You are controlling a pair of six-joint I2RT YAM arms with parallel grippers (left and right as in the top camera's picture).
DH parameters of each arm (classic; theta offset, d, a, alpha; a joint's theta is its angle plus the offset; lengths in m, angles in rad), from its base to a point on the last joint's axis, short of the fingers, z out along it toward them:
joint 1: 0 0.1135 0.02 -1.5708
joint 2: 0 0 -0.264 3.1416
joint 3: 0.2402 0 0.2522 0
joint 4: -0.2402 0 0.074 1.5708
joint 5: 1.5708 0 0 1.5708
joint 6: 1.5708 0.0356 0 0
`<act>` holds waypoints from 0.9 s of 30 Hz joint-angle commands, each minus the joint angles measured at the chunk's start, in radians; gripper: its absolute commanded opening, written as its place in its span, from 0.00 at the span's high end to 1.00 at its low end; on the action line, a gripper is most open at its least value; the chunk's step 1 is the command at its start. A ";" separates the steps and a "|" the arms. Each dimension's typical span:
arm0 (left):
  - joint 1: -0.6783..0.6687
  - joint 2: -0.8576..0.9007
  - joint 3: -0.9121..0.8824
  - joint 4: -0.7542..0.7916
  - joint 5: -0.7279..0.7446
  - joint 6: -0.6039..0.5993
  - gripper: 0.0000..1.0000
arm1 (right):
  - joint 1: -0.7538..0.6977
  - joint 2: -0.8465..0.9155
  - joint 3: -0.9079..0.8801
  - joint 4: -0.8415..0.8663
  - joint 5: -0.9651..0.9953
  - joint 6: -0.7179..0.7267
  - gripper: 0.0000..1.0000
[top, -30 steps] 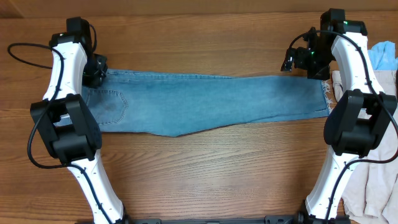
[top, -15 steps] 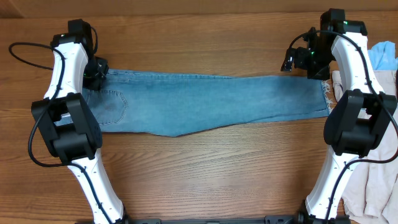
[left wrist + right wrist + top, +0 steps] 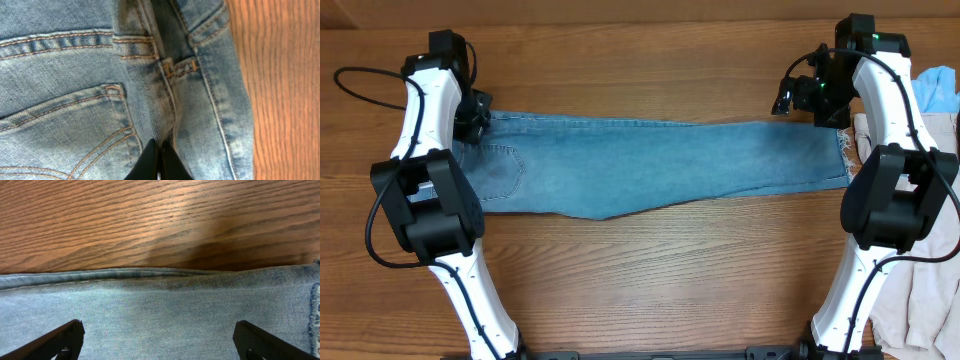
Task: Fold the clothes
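The jeans lie flat lengthwise across the table, legs stacked. The left gripper is clamped tight on a pinch of denim by the side seam, evidently to lift the waist end. The right gripper hangs spread wide above the hem end's far edge, holding nothing.

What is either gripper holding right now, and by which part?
The left gripper is shut on the light blue faded denim jeans, pinching the side seam below the waistband. The right gripper is open over a leg, holding nothing.
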 commanded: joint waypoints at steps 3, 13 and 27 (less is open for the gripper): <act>-0.003 0.018 0.147 -0.029 0.031 0.034 0.96 | 0.001 -0.003 0.007 0.001 -0.004 0.004 0.00; -0.005 0.056 0.158 0.006 -0.045 0.034 0.96 | 0.001 -0.003 0.007 0.001 -0.004 0.004 0.00; -0.025 0.130 0.395 -0.127 -0.044 0.241 0.00 | 0.001 -0.003 0.007 0.000 -0.004 0.004 0.00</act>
